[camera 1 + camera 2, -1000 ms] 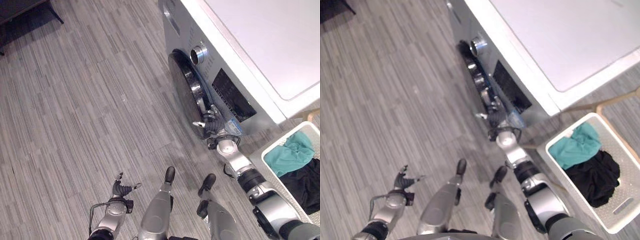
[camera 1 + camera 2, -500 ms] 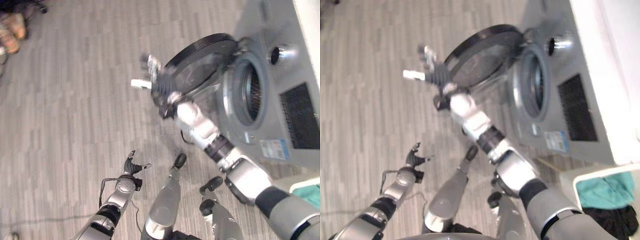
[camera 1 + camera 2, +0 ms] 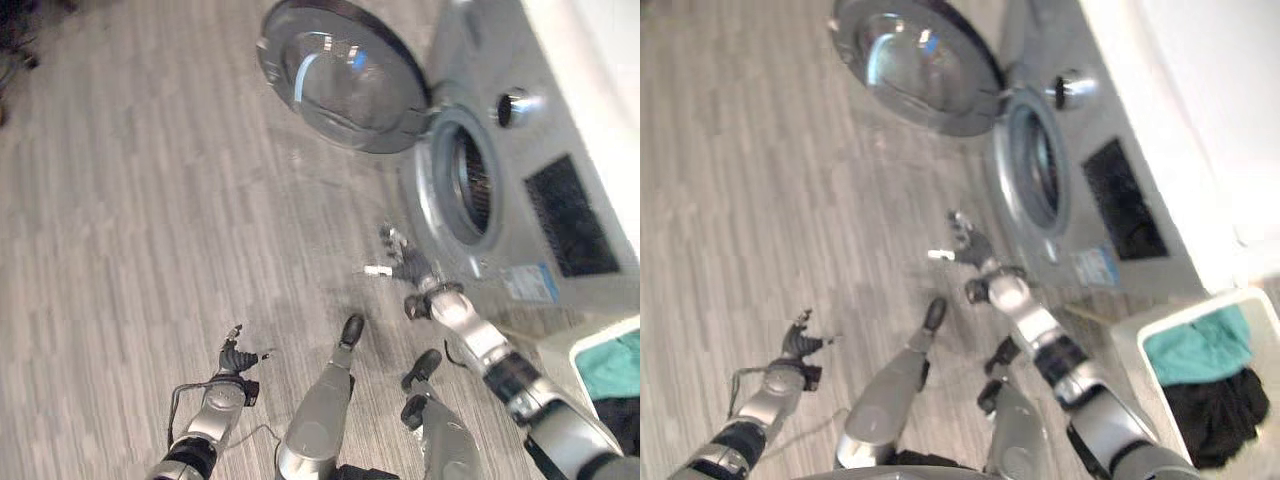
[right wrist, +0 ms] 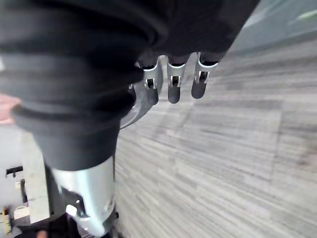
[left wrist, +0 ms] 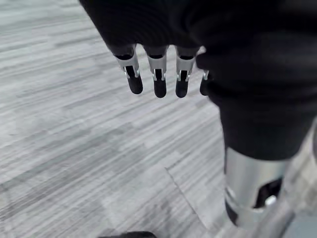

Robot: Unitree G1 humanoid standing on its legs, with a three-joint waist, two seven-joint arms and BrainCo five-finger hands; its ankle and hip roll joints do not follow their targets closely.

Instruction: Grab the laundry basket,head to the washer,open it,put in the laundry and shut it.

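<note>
- We take the washer [image 3: 530,190] as our landmark: a grey front-loading machine with a white top, standing on grey wood-pattern flooring [image 3: 130,230].
- Its round door [image 3: 345,75] is swung fully open, hinged at the far side of the drum opening [image 3: 462,185], with the glass inner face turned up toward the head camera.
- We observe a silver knob [image 3: 512,105] on the washer's front panel just beyond the opening, and a dark display panel [image 3: 570,215] on the nearer side of it.
- The right hand [image 3: 405,268] hangs in the air just in front of the washer, below the drum opening, touching neither the door nor the machine. Its fingers are straight and spread, with the thumb out to the side, and it holds nothing.
- The left hand [image 3: 236,357] is well away from the washer, low over the flooring, fingers loosely extended and apart, holding nothing.
- The white laundry basket [image 3: 1200,395] sits on a wooden stand beside the washer's near corner, close to the right arm.
- Inside the basket we find a teal garment [image 3: 1200,345] and a black garment [image 3: 1215,410]; the laundry is not in the washer.
</note>
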